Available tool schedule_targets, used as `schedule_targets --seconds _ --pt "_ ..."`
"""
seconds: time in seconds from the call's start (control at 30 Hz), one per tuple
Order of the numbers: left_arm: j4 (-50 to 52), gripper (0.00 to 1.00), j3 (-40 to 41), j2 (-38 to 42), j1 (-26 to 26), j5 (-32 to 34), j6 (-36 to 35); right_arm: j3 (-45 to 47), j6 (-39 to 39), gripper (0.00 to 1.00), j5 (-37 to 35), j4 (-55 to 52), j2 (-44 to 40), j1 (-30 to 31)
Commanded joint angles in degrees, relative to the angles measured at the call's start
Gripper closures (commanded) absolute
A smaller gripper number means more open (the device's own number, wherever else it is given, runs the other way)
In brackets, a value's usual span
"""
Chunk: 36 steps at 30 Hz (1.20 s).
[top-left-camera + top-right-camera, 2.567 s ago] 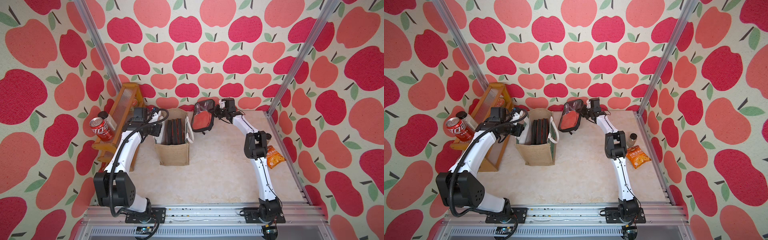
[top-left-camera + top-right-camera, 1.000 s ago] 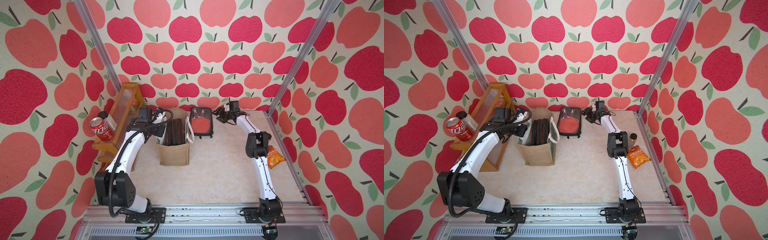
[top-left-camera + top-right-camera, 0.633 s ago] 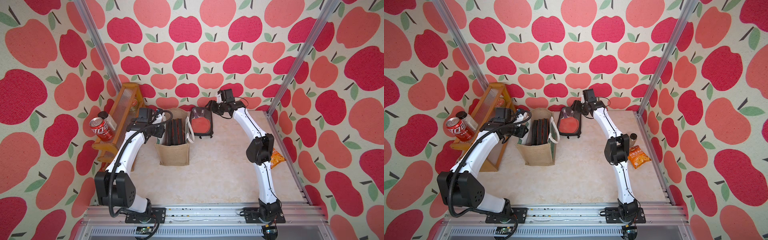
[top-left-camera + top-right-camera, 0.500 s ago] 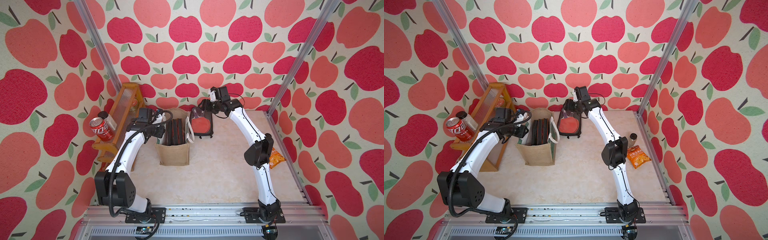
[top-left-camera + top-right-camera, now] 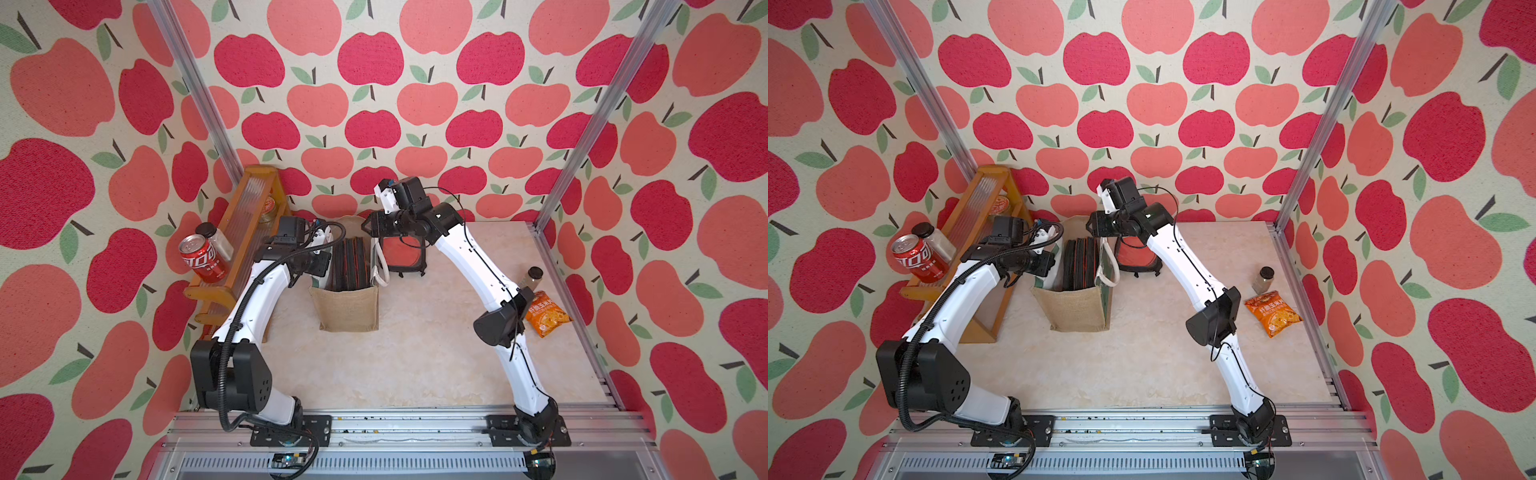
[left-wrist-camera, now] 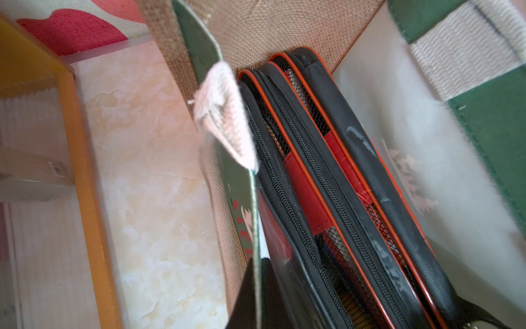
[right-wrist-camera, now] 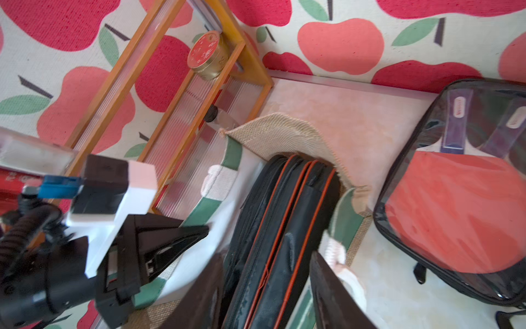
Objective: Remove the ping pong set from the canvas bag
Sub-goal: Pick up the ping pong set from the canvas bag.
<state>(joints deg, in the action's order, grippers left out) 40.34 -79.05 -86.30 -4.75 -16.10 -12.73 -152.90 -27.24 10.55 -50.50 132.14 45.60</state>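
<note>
The tan canvas bag (image 5: 348,308) (image 5: 1077,308) stands open on the table. Several black zip cases with orange piping (image 6: 341,185) (image 7: 284,213) stand upright inside it. One ping pong set (image 5: 401,254) (image 5: 1136,254) (image 7: 455,210), a clear case showing a red paddle, lies flat on the table just right of the bag. My left gripper (image 5: 321,264) (image 6: 253,299) is shut on the bag's left side panel at the rim. My right gripper (image 5: 374,226) (image 7: 267,293) hovers open over the bag's mouth, its fingers either side of the black cases in the wrist view.
A wooden rack (image 5: 245,232) stands at the left with a cola can (image 5: 201,259), a jar and a gold tin (image 7: 206,55) on it. An orange snack packet (image 5: 546,318) and a small jar (image 5: 532,276) sit by the right wall.
The right arm has swung left from beside the ping pong set on the table to above the bag, and its jaws have widened. The left arm keeps its hold on the rim.
</note>
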Motion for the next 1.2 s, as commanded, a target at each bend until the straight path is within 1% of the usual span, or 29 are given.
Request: schedule_targets --seconds 0.0,0.23,0.37,0.57,0.77,0.9,1.07,1.17 --pt "0.57 1.0 -1.39 0.93 0.1 -0.61 1.59 -2.13 -0.53 0.5 1.31 -1.2 -1.23 2.08" --pt "0.26 1.0 -3.23 0.53 -0.38 -0.42 3.15 -3.48 -1.92 0.5 1.72 -2.78 1.67 5.22" --pt "0.77 1.0 -4.44 0.26 -1.2 -0.41 3.41 -3.7 -2.07 0.5 0.26 -5.3 3.37 6.15" --pt "1.06 1.0 -4.96 0.24 -1.4 -0.6 3.85 -3.63 -0.29 0.5 -4.68 -9.71 5.11 6.12" --pt "1.54 1.0 -5.16 0.6 -1.44 -1.44 4.38 -3.46 0.11 0.5 -5.99 -10.85 7.36 5.68" --pt "1.15 1.0 -5.11 0.35 -1.88 -0.45 4.02 -3.46 -0.78 0.51 -5.75 -9.81 9.12 5.04" --pt "0.88 1.0 -4.5 0.43 -2.2 -0.46 3.92 -3.46 -1.15 0.53 -9.86 -10.1 9.88 3.85" --pt "0.81 1.0 -4.21 0.58 -2.19 -0.26 3.84 -3.46 -0.88 0.54 -11.01 -11.47 10.32 2.89"
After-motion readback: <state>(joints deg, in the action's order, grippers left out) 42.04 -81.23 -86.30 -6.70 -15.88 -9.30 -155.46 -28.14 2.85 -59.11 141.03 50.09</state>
